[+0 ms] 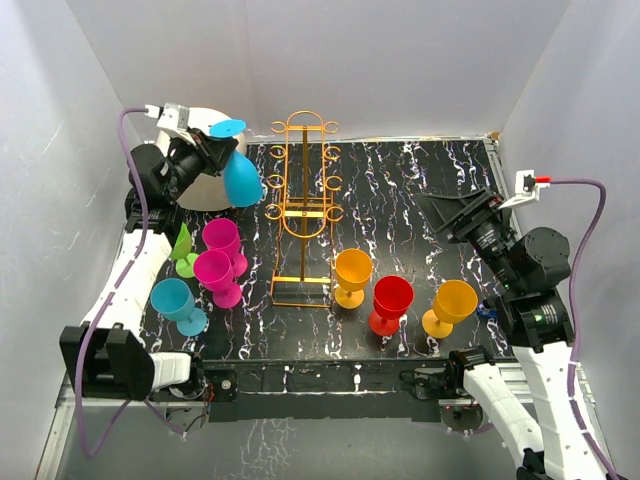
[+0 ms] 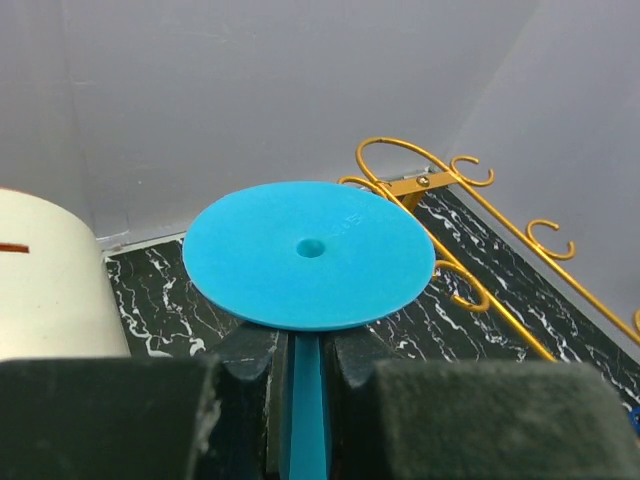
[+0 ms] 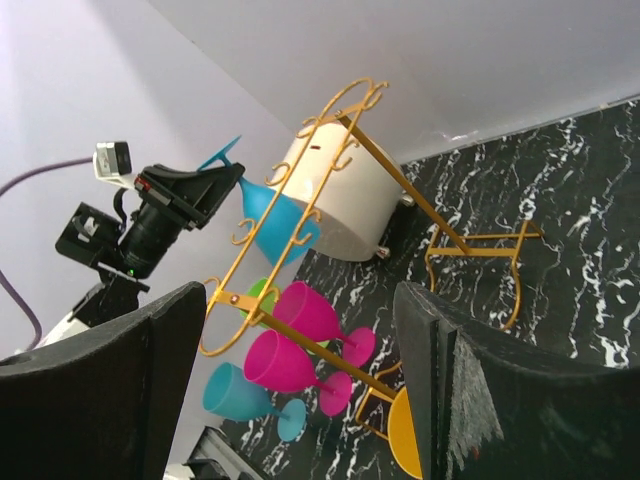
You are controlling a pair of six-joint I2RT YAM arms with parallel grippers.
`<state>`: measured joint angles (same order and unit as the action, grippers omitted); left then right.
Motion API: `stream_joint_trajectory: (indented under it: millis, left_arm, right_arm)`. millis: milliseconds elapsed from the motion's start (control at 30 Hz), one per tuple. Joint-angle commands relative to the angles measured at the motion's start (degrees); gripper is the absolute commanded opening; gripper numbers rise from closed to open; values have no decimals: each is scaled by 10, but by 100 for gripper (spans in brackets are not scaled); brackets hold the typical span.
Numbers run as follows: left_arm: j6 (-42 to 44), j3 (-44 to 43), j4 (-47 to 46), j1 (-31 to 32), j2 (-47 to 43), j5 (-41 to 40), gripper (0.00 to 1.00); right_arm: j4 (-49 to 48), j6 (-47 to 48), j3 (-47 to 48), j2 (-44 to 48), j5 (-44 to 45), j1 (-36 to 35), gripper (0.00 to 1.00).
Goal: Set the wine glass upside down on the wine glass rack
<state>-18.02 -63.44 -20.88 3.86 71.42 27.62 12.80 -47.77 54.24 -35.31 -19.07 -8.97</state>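
As seen from above, the blue wine glass (image 1: 241, 178) is held inverted just left of the wine glass rack (image 1: 303, 190), stem clamped in the left gripper (image 1: 213, 148). Left wrist: foot could be caught on the rack if misaligned. Right wrist: right gripper (image 3: 300, 400) spread, empty.

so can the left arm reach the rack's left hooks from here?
Probably yes. Its fingers hold the blue wine glass foot-up just left of the wine glass rack, with nothing between them.
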Motion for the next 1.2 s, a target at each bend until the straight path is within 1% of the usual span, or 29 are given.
stream_joint_trajectory:
  millis: [0, 133, 267, 333, 433, 500, 667, 767, 1033, 1167]
  left_arm:
    - [43, -35, -84, 4, 37, 74, 0]
    - [45, -63, -102, 11, 90, 98, 0]
    - [44, -67, -161, 13, 118, 109, 0]
    - [45, -73, -189, 15, 133, 132, 0]
    - [66, -81, -228, 21, 156, 201, 0]
    - [87, -77, -240, 24, 168, 214, 0]
    - [110, -76, -248, 25, 183, 205, 0]
    - [135, -88, -222, 25, 192, 198, 0]
    - [125, -108, -245, 27, 217, 197, 0]
    - [132, -126, -230, 37, 233, 196, 0]
  right_arm:
    - [21, 31, -12, 17, 16, 0, 74]
    - [17, 29, -13, 14, 8, 0, 73]
    - [14, 27, -13, 9, -2, 0, 73]
    - [11, 22, -12, 8, -5, 0, 73]
    - [-4, 9, -14, 6, -11, 0, 73]
    - [-10, 2, -11, 6, -16, 0, 74]
    - [3, 12, 6, 10, -16, 1, 74]
    - [-2, 21, -1, 17, -25, 0, 74]
    - [-1, 24, -9, 19, -30, 0, 74]
    - [4, 27, -9, 21, -28, 0, 74]
